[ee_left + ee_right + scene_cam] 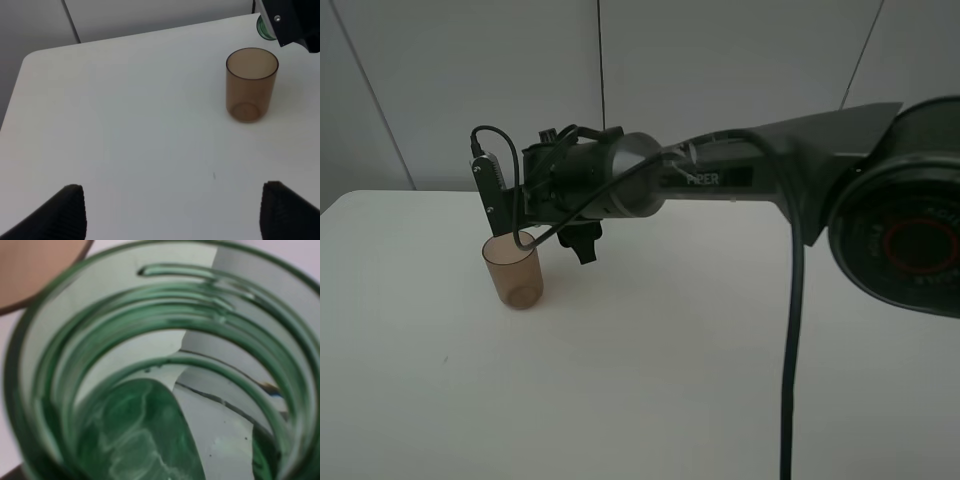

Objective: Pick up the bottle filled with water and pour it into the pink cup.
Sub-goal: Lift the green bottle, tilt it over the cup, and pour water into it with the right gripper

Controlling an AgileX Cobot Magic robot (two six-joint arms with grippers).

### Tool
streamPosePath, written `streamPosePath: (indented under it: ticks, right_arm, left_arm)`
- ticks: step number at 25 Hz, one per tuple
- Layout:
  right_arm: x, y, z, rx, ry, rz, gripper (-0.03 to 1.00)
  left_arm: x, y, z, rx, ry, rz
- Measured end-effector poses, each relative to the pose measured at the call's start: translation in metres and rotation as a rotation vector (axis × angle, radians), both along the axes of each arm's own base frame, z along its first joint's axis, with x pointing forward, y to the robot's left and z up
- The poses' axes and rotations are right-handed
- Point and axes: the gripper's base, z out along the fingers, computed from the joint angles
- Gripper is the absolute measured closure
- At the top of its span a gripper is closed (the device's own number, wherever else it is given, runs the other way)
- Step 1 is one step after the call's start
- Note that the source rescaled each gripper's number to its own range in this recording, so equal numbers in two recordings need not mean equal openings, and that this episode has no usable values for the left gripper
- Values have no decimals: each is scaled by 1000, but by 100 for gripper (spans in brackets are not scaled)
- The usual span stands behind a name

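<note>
1. My right gripper [582,240] was clamped shut on the bottle [160,365], its mouth just beside the pink cup [514,270].
2. The pink cup stood upright on the table [670,380].
3. My left gripper [172,215] hung wide open, empty.

That bottle [125,440] reads as translucent green glass, glossy, ridged at the neck. The pink cup [513,272]: smooth, see-through brownish plastic. The table [670,380] is matt white. Arm casing [800,160] dark matt, 1 sleeve [635,160] shining like metal.
</note>
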Motion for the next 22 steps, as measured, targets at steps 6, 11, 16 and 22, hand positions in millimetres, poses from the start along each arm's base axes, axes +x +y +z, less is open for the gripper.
streamPosePath:
  ticks: [6,11,16,22]
  right_arm:
    - [2,0,2,-23,-33,18,97]
    - [6,-2,3,-28,-44,21,97]
    - [7,-2,5,-45,-72,41,97]
    - [8,0,7,-58,-97,65,97]
  left_arm:
    - [0,0,0,0,0,0]
    - [0,0,0,0,0,0]
    - [0,0,0,0,0,0]
    - [0,0,0,0,0,0]
